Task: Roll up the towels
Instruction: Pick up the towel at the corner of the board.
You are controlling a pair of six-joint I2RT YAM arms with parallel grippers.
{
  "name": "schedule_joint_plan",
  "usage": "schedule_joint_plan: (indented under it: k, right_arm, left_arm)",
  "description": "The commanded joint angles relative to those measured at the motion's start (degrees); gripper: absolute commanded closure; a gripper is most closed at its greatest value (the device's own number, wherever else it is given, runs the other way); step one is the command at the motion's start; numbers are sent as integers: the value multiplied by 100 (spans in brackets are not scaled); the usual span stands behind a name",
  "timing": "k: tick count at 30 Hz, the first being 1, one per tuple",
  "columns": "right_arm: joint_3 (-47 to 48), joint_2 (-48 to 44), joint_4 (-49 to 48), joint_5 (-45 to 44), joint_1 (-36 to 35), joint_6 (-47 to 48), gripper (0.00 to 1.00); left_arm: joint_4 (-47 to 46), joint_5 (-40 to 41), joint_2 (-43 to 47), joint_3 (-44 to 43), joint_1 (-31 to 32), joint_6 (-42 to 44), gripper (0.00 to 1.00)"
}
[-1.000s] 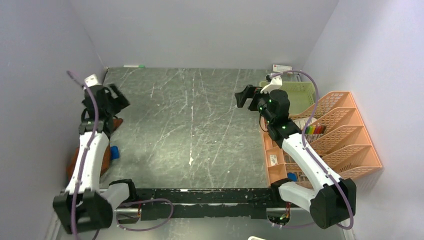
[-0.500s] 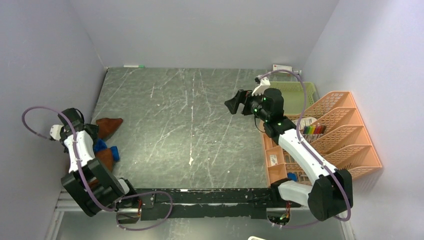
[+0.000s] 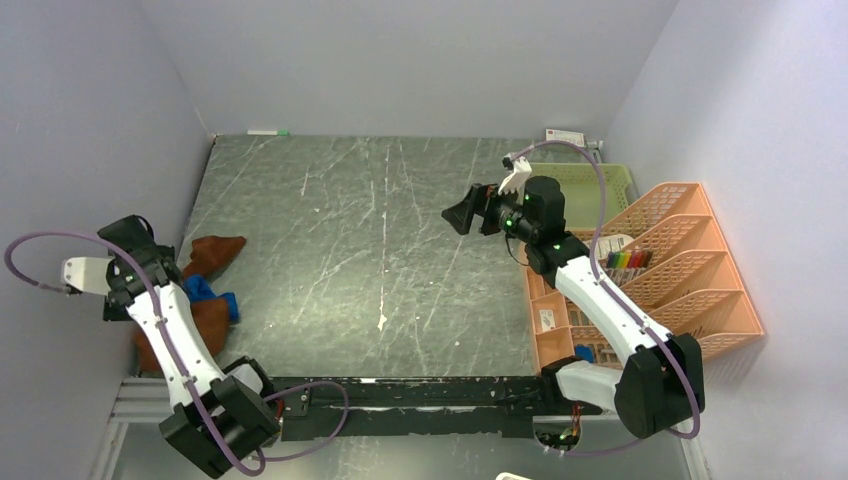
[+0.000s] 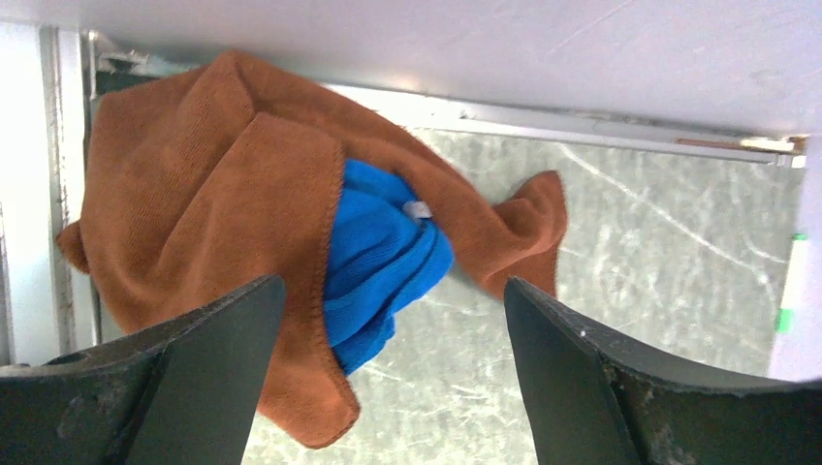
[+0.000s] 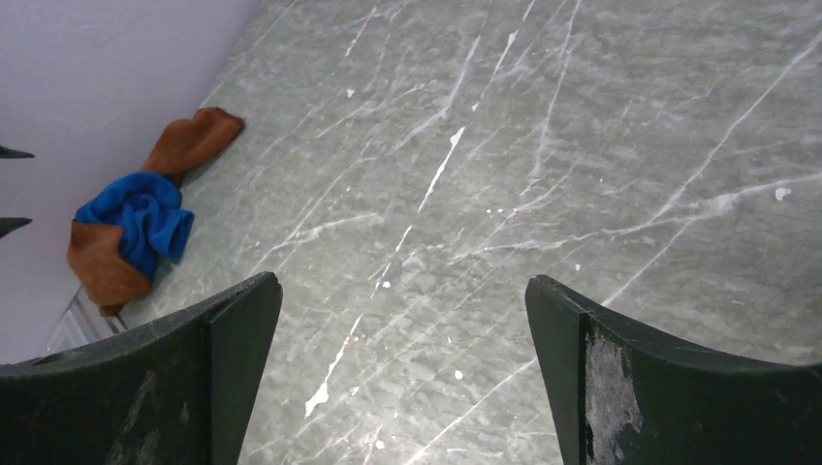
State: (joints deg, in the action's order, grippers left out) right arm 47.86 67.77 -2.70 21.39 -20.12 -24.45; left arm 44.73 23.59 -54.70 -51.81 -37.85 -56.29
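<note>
Lying crumpled at the left edge of the grey marble table (image 3: 400, 250), the rust-brown towel (image 4: 194, 213) folds partly around the royal-blue towel (image 4: 383, 257) bunched inside it. The left gripper (image 4: 391, 291) hangs over that same edge, looking down on both, fingers spread wide and holding nothing. The right gripper (image 5: 402, 286) hovers over the table's right half, equally wide and empty.

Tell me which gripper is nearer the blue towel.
Left. The left gripper sits close by, aimed at the blue towel; the right gripper is open far across the table.
</note>
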Motion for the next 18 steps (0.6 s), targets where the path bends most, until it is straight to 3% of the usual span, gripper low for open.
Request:
schedule_joint_plan:
  k: [1, 5, 8, 12, 16, 18]
  right_arm:
    - [-48, -147, 78, 183, -45, 105, 0]
    - [-60, -386, 382, 55, -45, 332, 0]
    - [-110, -521, 526, -11, -45, 386, 0]
    - [-229, -599, 491, -4, -48, 324, 0]
    - [-263, -599, 453, 22, -45, 273, 0]
    - [-264, -594, 431, 48, -50, 261, 0]
  left_arm:
    - [603, -219, 112, 586, -23, -243, 6]
    - [539, -604, 284, 1173, -26, -292, 15]
    - [556, -641, 391, 1340, -27, -338, 30]
    - [606, -566, 543, 1269, -23, -342, 57]
    - [777, -447, 597, 973, -22, -286, 70]
    - [792, -440, 653, 818, -25, -217, 87]
